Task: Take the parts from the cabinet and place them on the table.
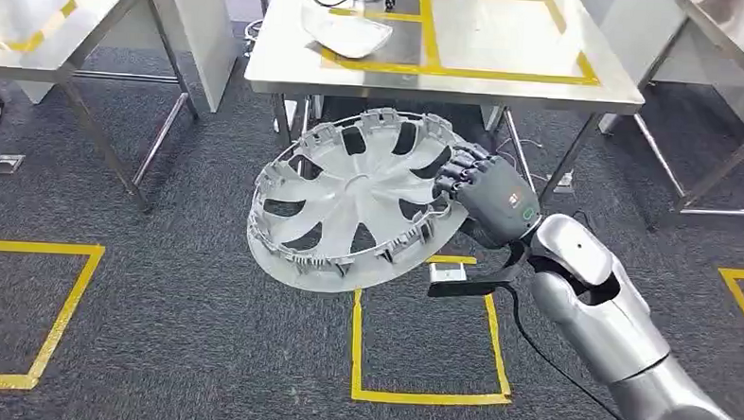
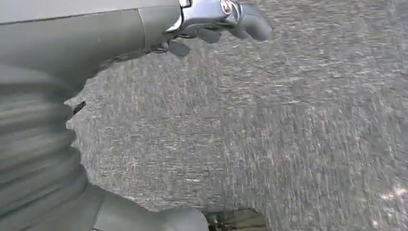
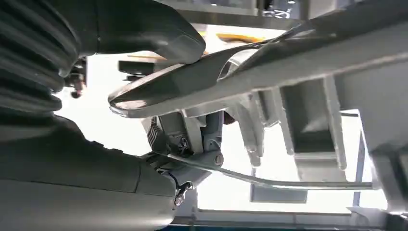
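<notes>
Right now the silver wheel cover point(image 1: 354, 198) hangs tilted above the carpet, just short of the steel table point(image 1: 289, 69), its rim pinched by my right hand point(image 1: 483, 188), while my left hand point(image 2: 226, 21) dangles over the floor with fingers curled on nothing.

One round silver-grey plastic wheel cover point(image 1: 355, 195) with spoke cut-outs, gripped at its rim by the right hand point(image 1: 483, 188). One pale, shallow curved part point(image 1: 346, 31) on the steel table point(image 1: 289, 69) beyond the hand. Three steel tables in part: one ahead, one off to each side. Three yellow tape squares on the carpet: one just below the hand, two well apart.
</notes>
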You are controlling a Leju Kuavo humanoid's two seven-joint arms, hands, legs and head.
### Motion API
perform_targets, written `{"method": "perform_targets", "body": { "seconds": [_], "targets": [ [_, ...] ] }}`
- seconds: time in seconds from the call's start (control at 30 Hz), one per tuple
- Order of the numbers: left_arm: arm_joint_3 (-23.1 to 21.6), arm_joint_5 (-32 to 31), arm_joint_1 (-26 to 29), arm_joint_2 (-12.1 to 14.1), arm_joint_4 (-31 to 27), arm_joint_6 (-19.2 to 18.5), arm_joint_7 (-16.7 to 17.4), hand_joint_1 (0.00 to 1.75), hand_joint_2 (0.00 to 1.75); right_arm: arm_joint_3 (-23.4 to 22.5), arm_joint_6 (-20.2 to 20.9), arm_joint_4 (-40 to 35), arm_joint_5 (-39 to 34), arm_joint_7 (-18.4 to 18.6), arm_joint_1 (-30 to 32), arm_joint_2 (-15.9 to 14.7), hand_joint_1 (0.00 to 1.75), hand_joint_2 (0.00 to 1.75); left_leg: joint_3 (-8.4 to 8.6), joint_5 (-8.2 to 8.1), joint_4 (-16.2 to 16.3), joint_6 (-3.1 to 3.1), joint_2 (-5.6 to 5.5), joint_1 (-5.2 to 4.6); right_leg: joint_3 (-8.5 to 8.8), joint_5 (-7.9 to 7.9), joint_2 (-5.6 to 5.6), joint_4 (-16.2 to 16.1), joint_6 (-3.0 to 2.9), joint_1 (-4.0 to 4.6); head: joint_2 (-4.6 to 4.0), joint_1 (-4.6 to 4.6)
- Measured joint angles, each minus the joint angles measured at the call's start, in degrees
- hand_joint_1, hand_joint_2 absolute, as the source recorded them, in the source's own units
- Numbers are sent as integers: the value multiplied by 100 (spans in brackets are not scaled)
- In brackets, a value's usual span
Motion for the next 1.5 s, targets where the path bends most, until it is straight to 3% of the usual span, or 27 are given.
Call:
{"method": "perform_targets", "body": {
  "seconds": [0.03, 0.07, 0.1, 0.2, 0.23, 0.27, 0.3, 0.33, 0.4, 0.47, 0.57, 0.63, 0.7, 0.77, 0.8, 0.9, 0.93, 0.97, 1.07, 1.1, 1.13, 1.17, 1.23, 1.3, 1.4, 1.43, 1.5],
  "targets": [
    [0, 0, 0, -7, 0, 0, 0, 0, 175, -13, 0, 0, 2, -2, 3, 0, 175, 175, 66, -47, 0, -12, 56, -2, 251, 278, -87, -537, -33, 15, 0, 0],
    [0, 0, 1, -9, 0, 0, 0, 0, 175, -35, -2, 0, 4, -7, -4, 0, 175, 175, 96, -92, -3, -40, 78, -10, 437, 377, -300, -983, -76, 53, 0, 0],
    [2, 0, -11, -7, 2, 0, 0, 0, 175, -46, -18, -2, 22, -9, -13, 4, 175, 175, 52, -141, 13, -86, 129, -53, 515, 276, -364, -1036, -127, 109, 0, -2],
    [7, 2, -30, -4, 0, 0, -2, 0, 175, -85, -83, -2, 101, -13, 8, 7, 175, 175, 168, -193, -78, -167, 237, -48, 518, 209, -216, -1034, -219, 136, 0, -5],
    [7, 2, -45, -4, -2, 0, -4, 0, 175, -92, -85, -2, 116, -11, 15, 7, 175, 175, 255, -252, -94, -207, 281, -86, 577, 200, -166, -1092, -247, 79, 0, -7],
    [9, 2, -46, -2, -13, -2, -17, 0, 175, -122, -96, -9, 136, -13, 46, 7, 175, 175, 281, -285, -28, -231, 117, -44, 672, 182, -153, -1127, -264, 41, 0, 0],
    [9, 2, -48, -2, -11, -2, -24, 0, 175, -136, -105, -9, 146, -7, 39, 7, 175, 175, 152, -393, 244, -247, -93, -48, 720, 149, -151, -1130, -305, 16, 0, -54],
    [9, 2, -46, -4, -7, -4, -28, 0, 175, -140, -116, -9, 149, -7, 33, 9, 175, 175, -133, -547, 720, -267, -202, -35, 754, 125, -135, -1129, -333, 8, 0, -44],
    [11, 2, -19, -4, -4, -4, -26, 0, 175, -140, -125, -9, 149, -7, 38, 53, 175, 175, -730, -740, 1562, -297, -262, -27, 814, 51, -57, -1127, -347, 9, 0, -48],
    [20, 9, 14, 0, -2, -4, -24, 0, 175, -140, -112, -7, 140, -9, 51, 59, 175, 175, -943, -405, 1536, -281, -279, -29, 931, -36, 27, -1126, -328, 10, 0, -50],
    [24, 15, 13, 4, -2, -4, -20, 0, 175, -146, -87, -7, 133, -17, 53, 59, 175, 175, -598, 568, 263, -183, -305, -42, 1133, -195, 79, -1127, -283, 10, 0, -48],
    [26, 15, -4, 11, -2, -2, -26, 0, 175, -162, -85, -4, 122, -15, 38, 59, 175, 175, -467, 491, -44, -134, -346, -57, 1129, -272, 140, -1091, -200, 53, 0, -48],
    [26, 18, -6, 11, 0, -2, -35, 0, 175, -179, -85, -4, 120, -15, 34, 63, 175, 175, -462, 454, -86, -65, -345, -70, 1153, -217, 142, -1069, -122, 35, 0, -53],
    [26, 42, -1, 7, -2, -2, -39, 0, 175, -206, -79, -4, 114, -20, 40, 57, 175, 175, -356, 417, -109, 1, -356, -32, 1141, -304, 110, -986, -68, 22, 0, -35],
    [26, 44, -7, 7, -2, -2, -44, 0, 175, -208, -70, -4, 103, -20, 24, 57, 175, 175, -324, 390, -107, 32, -359, -31, 1020, -394, 81, -737, -40, 11, 0, -15],
    [26, 44, -9, 7, -2, -2, -52, 0, 175, -221, -44, -4, 63, -22, 45, 57, 175, 175, -244, 287, -105, 58, -342, -40, 243, -821, 67, 456, 18, 3, 0, -9],
    [26, 44, 1, 7, -2, -2, -50, 0, 175, -221, -26, -2, 61, -28, 62, 57, 175, 175, -190, 239, -104, 56, -331, -43, 59, -813, 61, 637, 20, 2, 0, -9],
    [28, 44, 4, 7, -2, -2, -50, 0, 175, -221, -9, 0, 61, -35, 77, 57, 175, 175, -128, 192, -104, 52, -317, -43, 25, -663, 55, 536, 15, 3, 0, -9],
    [28, 44, 4, -4, 0, -2, -50, 0, 175, -225, 7, 0, 63, -33, 79, 57, 175, 175, 108, 19, -104, 6, -258, -47, 433, 294, -54, -789, -75, 20, 0, -7],
    [28, 44, 8, -4, 4, -2, -50, 0, 175, -230, 7, 2, 59, -35, 76, 57, 175, 175, 151, -30, -100, -23, -233, -57, 489, 330, -205, -996, -111, 77, 0, -16],
    [28, 44, 4, -4, 4, -2, -52, 0, 175, -227, 9, 9, 55, -28, 38, 61, 175, 175, 148, -58, -94, -61, -220, -72, 500, 99, -231, -1106, -150, 109, 0, 4],
    [28, 46, 2, -4, 2, -2, -44, 0, 175, -232, 4, 9, 48, -37, 34, 63, 175, 175, 161, -97, -114, -112, -166, -83, 527, 238, -198, -1086, -213, 134, 0, 9],
    [31, 46, 0, -2, 2, -2, -46, 0, 175, -238, 11, 11, 52, -37, 34, 61, 175, 175, 253, -107, -82, -152, -127, -88, 585, 202, -115, -1099, -282, 91, 0, 9],
    [31, 46, -20, -2, 2, -2, -55, 0, 175, -238, 18, 13, 57, -33, 22, 63, 175, 175, 48, -105, 332, -208, -224, -79, 725, 156, -63, -1139, -354, 46, 0, -9],
    [28, 44, -19, 0, 2, -4, -59, 0, 175, -245, 17, 13, 52, -35, 12, 77, 175, 175, -735, -541, 1458, -292, -267, -39, 817, 50, 64, -1139, -399, 43, 0, -9],
    [31, 44, -7, 0, 4, -4, -57, 0, 175, -245, 20, 15, 55, -37, 21, 92, 175, 175, -913, -655, 1617, -303, -271, -36, 860, 11, 118, -1138, -392, 42, 0, -18],
    [31, 46, 5, 0, 4, -4, -59, 0, 175, -245, 22, 24, 55, -53, 35, 94, 175, 175, -968, -446, 1338, -290, -282, -34, 991, -80, 215, -1137, -372, 41, 0, -13]
  ]
}}
